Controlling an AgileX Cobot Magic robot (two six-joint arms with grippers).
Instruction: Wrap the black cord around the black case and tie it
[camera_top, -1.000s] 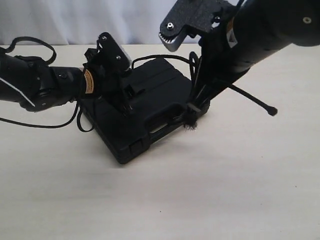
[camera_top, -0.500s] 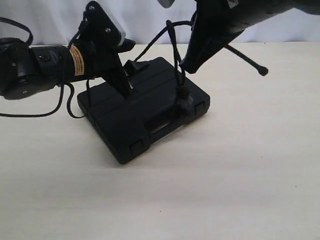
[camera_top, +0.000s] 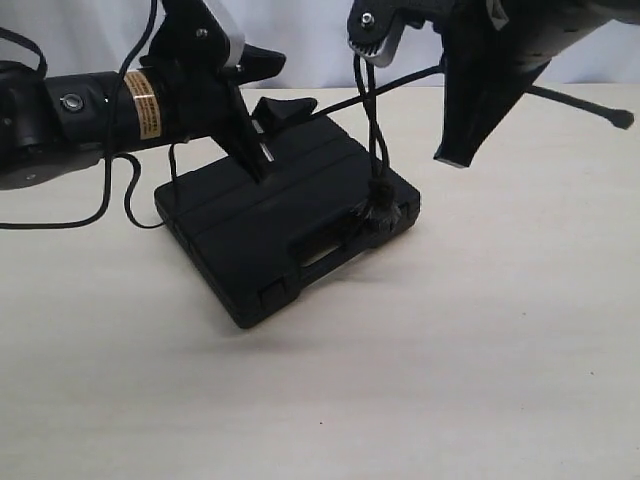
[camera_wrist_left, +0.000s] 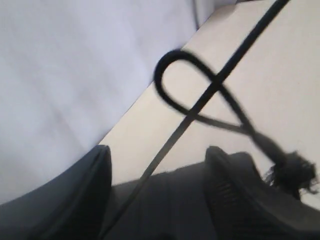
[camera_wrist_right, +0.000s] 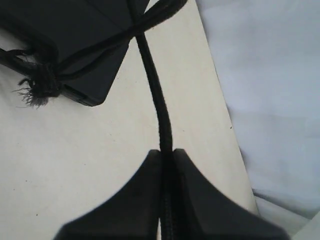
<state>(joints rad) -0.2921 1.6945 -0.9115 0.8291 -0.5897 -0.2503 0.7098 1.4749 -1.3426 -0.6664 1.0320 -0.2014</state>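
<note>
The flat black plastic case (camera_top: 250, 225) is laid on the pale table (camera_top: 450, 350). The thin black braided cord (camera_top: 373, 130), knotted at its right edge, is pinched by the right gripper (camera_wrist_right: 166, 152); the left gripper (camera_top: 275, 88) is held open.

Left arm (camera_top: 60, 125), 9 o'clock in the exterior view: matte black tube segments, rounded joint housings, one silver screw (camera_top: 70, 101) on the side. Orange-and-white band label (camera_top: 147, 103) with small print at the wrist. Thin black cables (camera_top: 118, 190) hang off it in loops. Left gripper (camera_top: 292, 82): black, curved pointed fingers, pale grey plate (camera_top: 228, 40) behind them. Right arm (camera_top: 530, 40), 1 o'clock: thick black tube, grey toothed bracket (camera_top: 372, 35) with a bolt head (camera_top: 367, 18). Right gripper (camera_wrist_right: 166, 152): black wedge-shaped fingers.
</note>
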